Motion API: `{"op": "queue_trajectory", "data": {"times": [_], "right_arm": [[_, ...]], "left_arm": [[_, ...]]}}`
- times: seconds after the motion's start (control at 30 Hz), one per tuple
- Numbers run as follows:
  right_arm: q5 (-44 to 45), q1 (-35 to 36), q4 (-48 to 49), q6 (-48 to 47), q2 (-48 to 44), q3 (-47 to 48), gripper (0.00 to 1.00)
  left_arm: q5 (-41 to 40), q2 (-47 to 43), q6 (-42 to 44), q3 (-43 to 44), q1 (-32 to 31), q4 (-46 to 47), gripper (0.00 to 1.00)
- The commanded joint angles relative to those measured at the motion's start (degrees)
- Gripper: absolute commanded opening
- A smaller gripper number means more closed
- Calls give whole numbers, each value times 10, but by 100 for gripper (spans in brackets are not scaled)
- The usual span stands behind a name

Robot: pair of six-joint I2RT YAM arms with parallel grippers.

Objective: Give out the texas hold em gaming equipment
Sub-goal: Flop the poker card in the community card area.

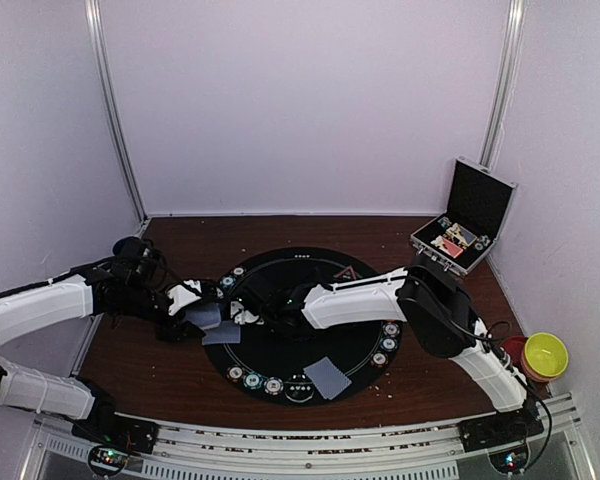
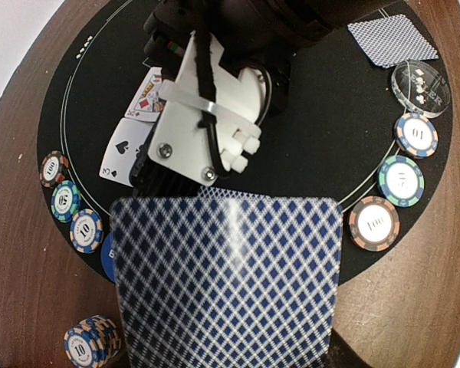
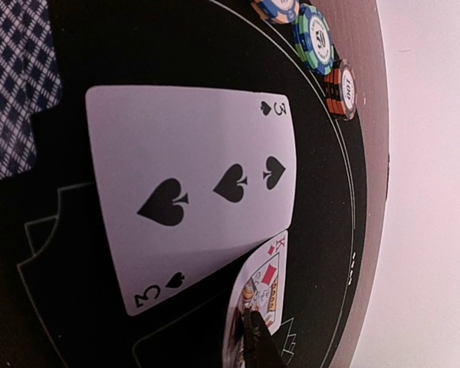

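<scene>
Holding a blue-backed card (image 2: 226, 284) over the black mat (image 2: 322, 130), the left gripper (image 1: 195, 312) is clamped on it. The right gripper (image 3: 251, 337) is closed, its tip touching a face-up king (image 3: 267, 284) beside the three of spades (image 3: 192, 192).

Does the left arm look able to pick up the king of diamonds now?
Probably not: the left pincer holds a blue-backed card, and the right pincer hangs right over the king of diamonds.

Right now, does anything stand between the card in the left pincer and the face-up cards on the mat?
Yes: the right pincer hangs just over the three of spades and king, directly ahead of the held face-down card.
</scene>
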Motion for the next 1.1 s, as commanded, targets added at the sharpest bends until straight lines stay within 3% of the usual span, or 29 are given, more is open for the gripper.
{"op": "queue_trajectory", "data": {"times": [0.0,0.2,0.6,1.07], "right_arm": [[-9,-1,0,1,2,-3,13],[-16,1,1,5,-13,-20,29],[-13,10,-14,14,-37,-47,46],[-26,27,-28,27,-60,-64,54]], "left_arm": [[8,-10,-2,-2,-1,21,53],[8,-11,-3,-2,-1,21,53],[8,-12,-3,-1,-1,20,53],[8,-13,-3,-1,-1,19,53]]}}
